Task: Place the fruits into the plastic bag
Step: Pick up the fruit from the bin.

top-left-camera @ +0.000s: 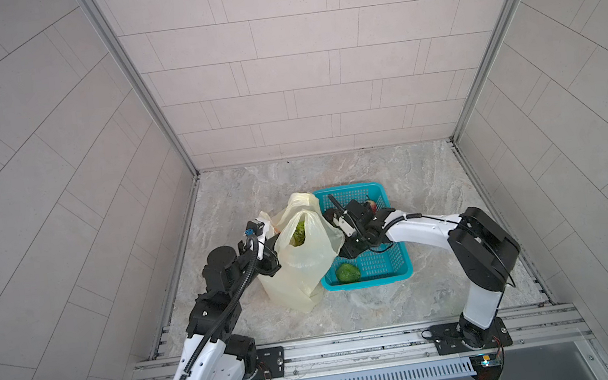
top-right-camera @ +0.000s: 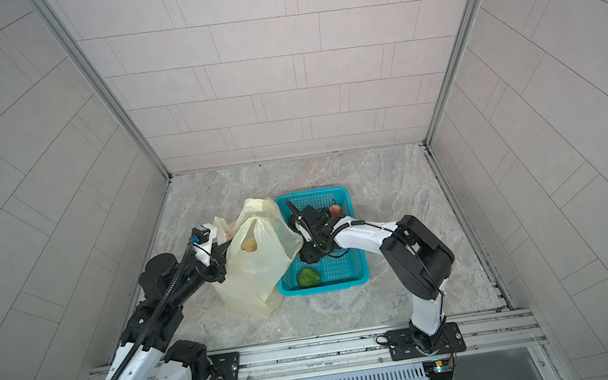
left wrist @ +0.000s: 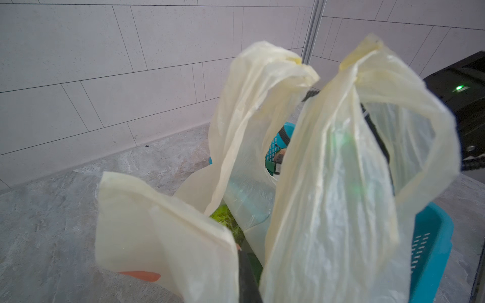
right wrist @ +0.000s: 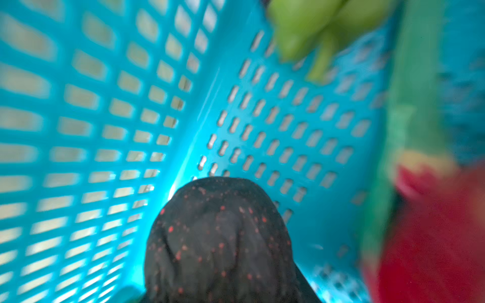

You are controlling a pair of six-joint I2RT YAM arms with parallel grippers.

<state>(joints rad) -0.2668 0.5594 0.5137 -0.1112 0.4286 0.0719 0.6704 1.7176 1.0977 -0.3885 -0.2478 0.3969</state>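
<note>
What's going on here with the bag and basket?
Two robot arms are bagging fruit. The left gripper pinches the plastic bag at its edge, holding it open; a bumpy light green fruit is inside. The right gripper is down in the teal basket at a blackish fruit. A dark green fruit and a dragon fruit lie there too.

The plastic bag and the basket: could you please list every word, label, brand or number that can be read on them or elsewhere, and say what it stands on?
No text can be read in any view.
On the thin translucent pale-yellow plastic bag, only a patch of orange print shows at a fold; no characters are legible.
On the teal perforated plastic basket, no label or marking is visible.
</note>
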